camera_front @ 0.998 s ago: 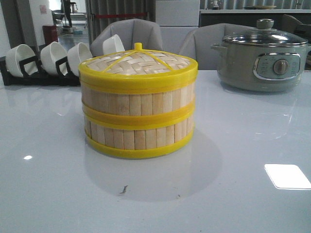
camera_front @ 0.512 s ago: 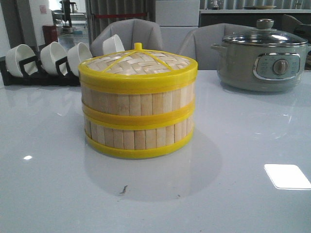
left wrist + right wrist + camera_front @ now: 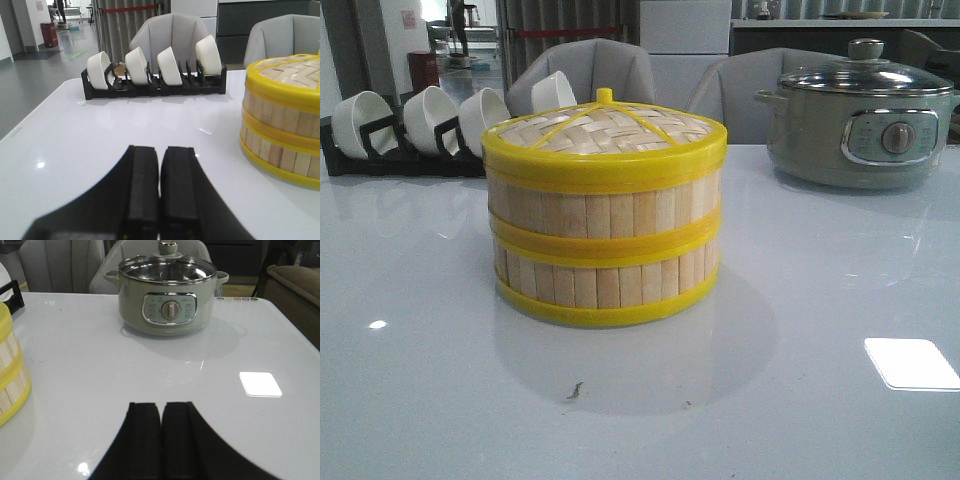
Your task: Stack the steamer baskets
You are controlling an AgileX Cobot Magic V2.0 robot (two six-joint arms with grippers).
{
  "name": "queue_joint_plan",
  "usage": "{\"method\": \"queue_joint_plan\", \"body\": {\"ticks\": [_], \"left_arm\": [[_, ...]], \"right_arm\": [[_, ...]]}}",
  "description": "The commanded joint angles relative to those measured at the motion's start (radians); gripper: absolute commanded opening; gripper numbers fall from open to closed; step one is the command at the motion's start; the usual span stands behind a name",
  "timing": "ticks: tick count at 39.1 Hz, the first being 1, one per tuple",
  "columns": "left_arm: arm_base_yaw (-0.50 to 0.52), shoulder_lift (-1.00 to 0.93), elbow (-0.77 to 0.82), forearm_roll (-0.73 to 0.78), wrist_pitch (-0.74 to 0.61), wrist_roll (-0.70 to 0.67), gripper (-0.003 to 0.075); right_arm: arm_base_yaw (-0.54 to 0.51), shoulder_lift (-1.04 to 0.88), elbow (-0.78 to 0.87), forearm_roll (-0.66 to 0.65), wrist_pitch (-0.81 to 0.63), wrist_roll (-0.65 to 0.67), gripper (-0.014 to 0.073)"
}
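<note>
Two steamer baskets (image 3: 605,235) stand stacked one on the other in the middle of the table, with the woven lid (image 3: 605,130) on top. The stack also shows in the left wrist view (image 3: 282,117) and, at the edge, in the right wrist view (image 3: 10,375). My left gripper (image 3: 160,150) is shut and empty, low over the table and well apart from the stack. My right gripper (image 3: 161,405) is shut and empty on the stack's other side, also apart from it. Neither gripper shows in the front view.
A black rack with white bowls (image 3: 410,125) stands at the back left, also in the left wrist view (image 3: 152,70). A grey-green electric pot with a glass lid (image 3: 860,115) stands at the back right, also in the right wrist view (image 3: 167,297). Grey chairs are behind the table.
</note>
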Motion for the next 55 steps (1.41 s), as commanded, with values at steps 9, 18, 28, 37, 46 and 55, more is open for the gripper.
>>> {"method": "queue_joint_plan", "body": {"ticks": [9, 18, 28, 37, 46, 55], "left_arm": [[0.005, -0.013, -0.023, -0.024, -0.092, -0.001, 0.0088], [0.005, -0.013, 0.002, -0.032, -0.094, 0.018, 0.0088], [0.005, -0.013, 0.019, -0.048, -0.105, 0.083, 0.0088], [0.005, -0.015, 0.019, -0.030, -0.105, 0.084, 0.0088], [0.005, -0.015, 0.019, 0.016, -0.097, 0.084, 0.0088], [0.005, -0.015, 0.019, 0.016, -0.074, 0.084, 0.0088]], "right_arm": [[-0.005, 0.004, -0.029, -0.001, -0.085, -0.008, 0.0027], [-0.005, 0.004, -0.029, -0.001, -0.085, -0.008, 0.0027], [-0.005, 0.004, -0.029, -0.001, -0.085, -0.008, 0.0027], [-0.005, 0.004, -0.029, -0.001, -0.085, -0.008, 0.0027], [-0.005, 0.004, -0.029, -0.001, -0.085, -0.008, 0.0027], [-0.005, 0.004, -0.029, -0.001, -0.085, -0.008, 0.0027]]}}
